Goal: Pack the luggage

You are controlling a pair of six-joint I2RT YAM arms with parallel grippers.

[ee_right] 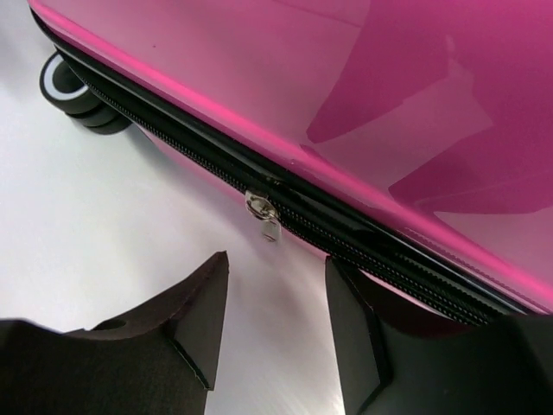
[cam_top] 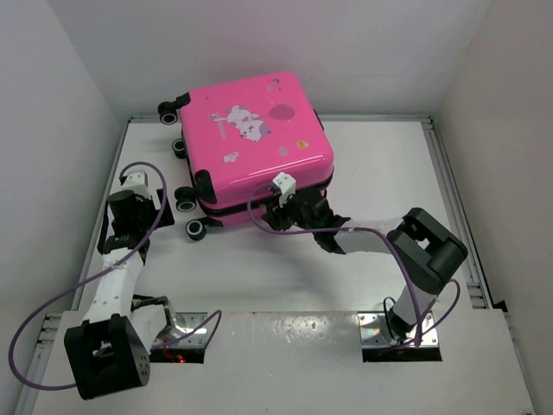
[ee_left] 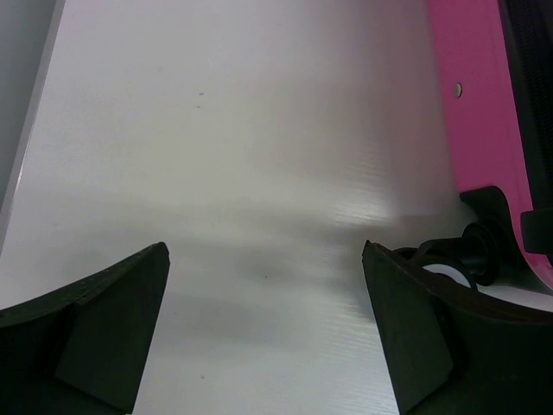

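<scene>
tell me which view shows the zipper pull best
Right wrist: the zipper pull hangs close up, just beyond the open fingers. Top view hides it behind the right arm; left wrist shows only the luggage side and a wheel.

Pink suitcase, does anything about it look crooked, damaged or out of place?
Nothing looks damaged. The luggage lies flat on the table, shells together, but turned askew to the table's edges. Its zipper pull sits partway along the near side; whether the zip is fully closed cannot be told.

Bright overhead light is flooding all 3 views; glare is streaking the counter point(ee_left: 259, 173), soft shadows pooling beneath the luggage point(cam_top: 255, 138).
</scene>
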